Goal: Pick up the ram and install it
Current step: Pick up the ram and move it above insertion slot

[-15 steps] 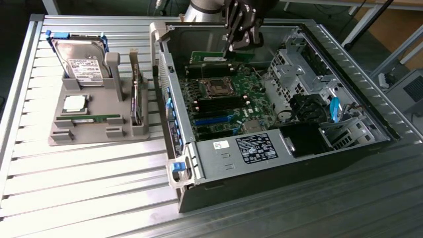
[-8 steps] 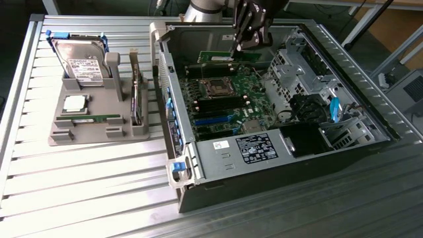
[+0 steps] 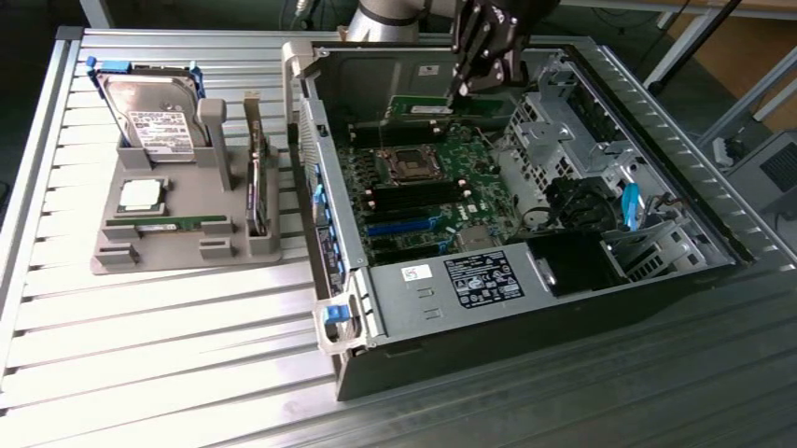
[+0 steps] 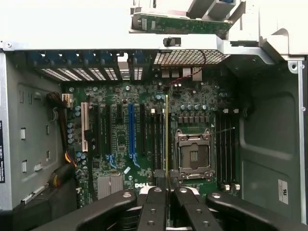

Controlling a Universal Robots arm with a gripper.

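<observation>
The black two-fingered gripper (image 3: 477, 89) hangs over the open computer tower case (image 3: 373, 65), which lies on its side on the slatted aluminium table (image 3: 149, 355). In the exterior view the gripper sits near twelve o'clock, above the far end of the case.

Its jaws are clamped on the ram (image 3: 430, 109), a long, thin green circuit-board stick with a white label. The stick is held on edge and is in the air above the green motherboard (image 3: 480, 201). It touches no slot that I can make out.

In the wrist view the ram (image 4: 167, 134) shows edge-on as a thin line running out from the gripper (image 4: 167, 185), with one finger tight on each side. That line lies along the long black memory slots (image 4: 156, 139), just beside the square metal processor socket (image 4: 194, 155).

In the exterior view the socket (image 3: 408, 165) is at the six o'clock side of the held stick, with black slots (image 3: 417, 196) nearer still to six o'clock. The silver power supply box with a black label (image 3: 473, 280) fills the near end of the case.

Toward nine o'clock, apart from the case, stands a grey plastic parts tray (image 3: 112, 257). It carries a silver hard drive (image 3: 156, 112) propped at its eleven o'clock end, a square silver processor chip (image 3: 141, 193), and a second green stick (image 3: 168, 224) lying flat. An upright expansion card (image 3: 259, 187) stands along its three o'clock edge.
</observation>
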